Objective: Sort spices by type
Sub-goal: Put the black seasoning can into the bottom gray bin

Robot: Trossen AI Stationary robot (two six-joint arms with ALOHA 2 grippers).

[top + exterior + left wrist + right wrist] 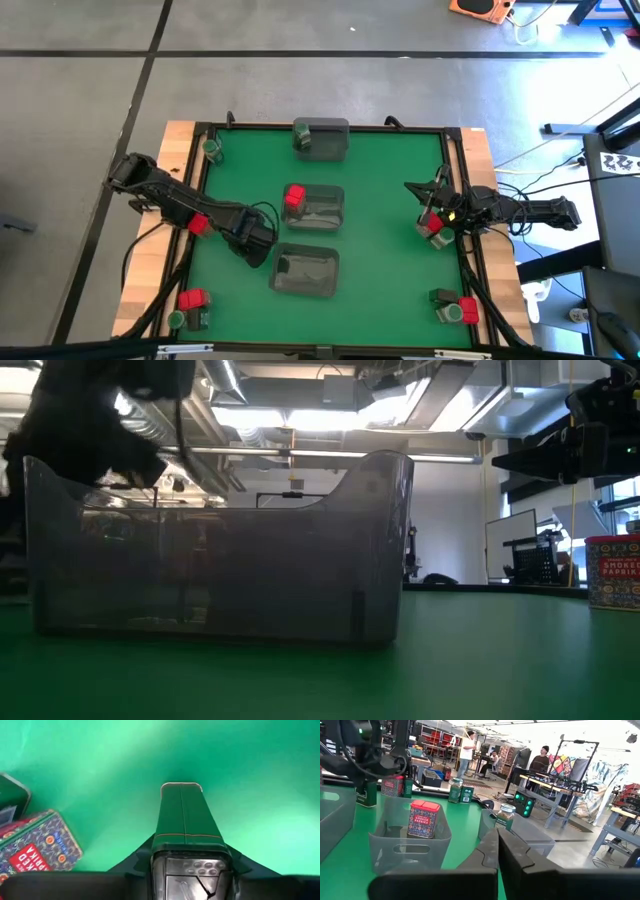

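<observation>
A dark tin [182, 817] with a clear shaker top is held upright at the green mat, left of the near clear tray [305, 271]. My left gripper [256, 243] [189, 862] points down over it and is shut on it. A red paprika box [36, 851] and another dark tin [10, 795] lie close by. One red box [294, 197] sits in the middle tray [318, 206]. My right gripper [418, 192] [497, 851] waits shut at the table's right side, level, touching nothing. My left gripper pinches the dark tin's top end [190, 851] between its two fingers, one finger on each side. The fingers come from above, pointing down. The tin is upright, with its lower end [181, 786] at the mat; whether it rests there I cannot tell.
The far tray [322, 140] holds a green-lidded jar [506, 815]. More spices stand in groups at the near left corner [190, 300], the near right corner [455, 310], beside the right arm [432, 226], and one jar at the far left [211, 148]. People stand in the room beyond.
</observation>
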